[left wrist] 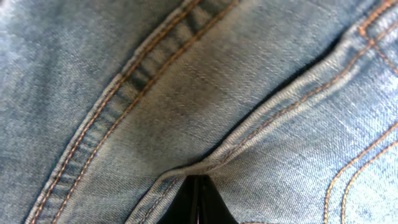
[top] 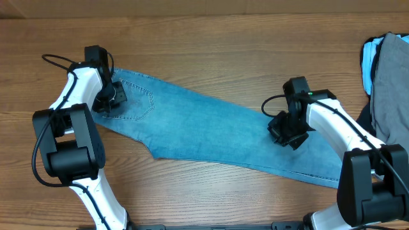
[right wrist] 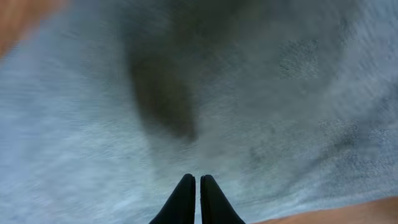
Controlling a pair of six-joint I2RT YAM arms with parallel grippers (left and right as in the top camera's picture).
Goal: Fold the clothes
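Jeans (top: 217, 131) — seam (left wrist: 261, 124) in left pincer (left wrist: 198, 182), right pincer (right wrist: 198, 180) (closed)

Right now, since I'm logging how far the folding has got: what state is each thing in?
jeans: spread long on the table, one leg over the other, not yet folded across.
left gripper: shut, tips on denim seams at the waist end.
right gripper: shut, over the leg.
pile of garments: heaped at the table's right edge.

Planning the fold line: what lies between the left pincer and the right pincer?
Only the jeans, seen overhead: denim with a back pocket near the left pincer runs to the right pincer. Nothing rests on it.
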